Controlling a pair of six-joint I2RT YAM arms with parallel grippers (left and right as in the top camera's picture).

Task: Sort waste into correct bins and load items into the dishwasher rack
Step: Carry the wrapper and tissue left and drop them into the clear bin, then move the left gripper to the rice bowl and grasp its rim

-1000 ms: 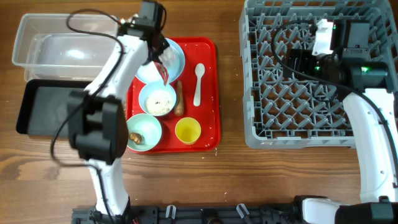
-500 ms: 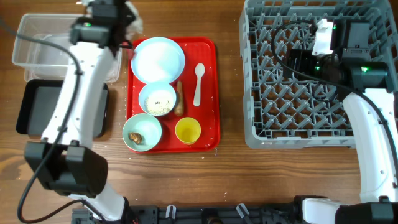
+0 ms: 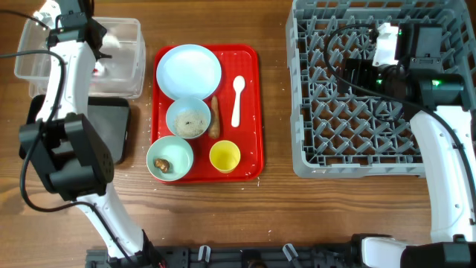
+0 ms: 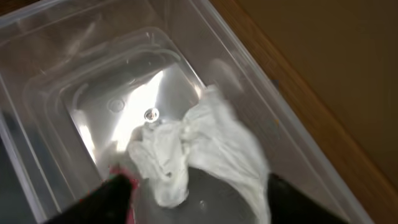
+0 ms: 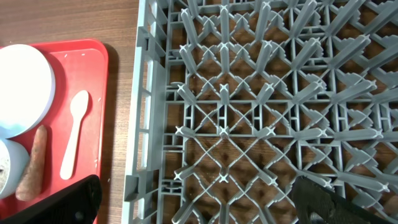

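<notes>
My left gripper (image 3: 91, 31) (image 4: 199, 202) hangs open over the clear tub (image 3: 128, 45) (image 4: 74, 74). Crumpled white tissue (image 4: 199, 146) lies loose between its spread fingers, inside the tub. A scrap of the red wrapper (image 4: 126, 182) shows by the left finger. The black tray (image 3: 119, 128) lies below the tub. On the red tray sit the plate (image 3: 188, 69), the white bowl with rice (image 3: 187, 117), the teal bowl (image 3: 175, 152) with a brown lump (image 3: 161, 162), the yellow cup (image 3: 224, 156), the spoon (image 3: 237, 100) and the sausage piece (image 3: 214, 119). My right gripper (image 3: 348, 71) (image 5: 199, 205) stands open and empty above the grey rack (image 3: 372, 141) (image 5: 261, 93).
The flat red serving tray (image 3: 253, 134) (image 5: 99, 93) lies between the bins and the rack. Bare wood runs along the front of the table. The left arm crosses over the black tray.
The left arm swung left from the plate to the clear tub, carrying tissue and wrapper, then opened and let them go. The right arm has not moved.
</notes>
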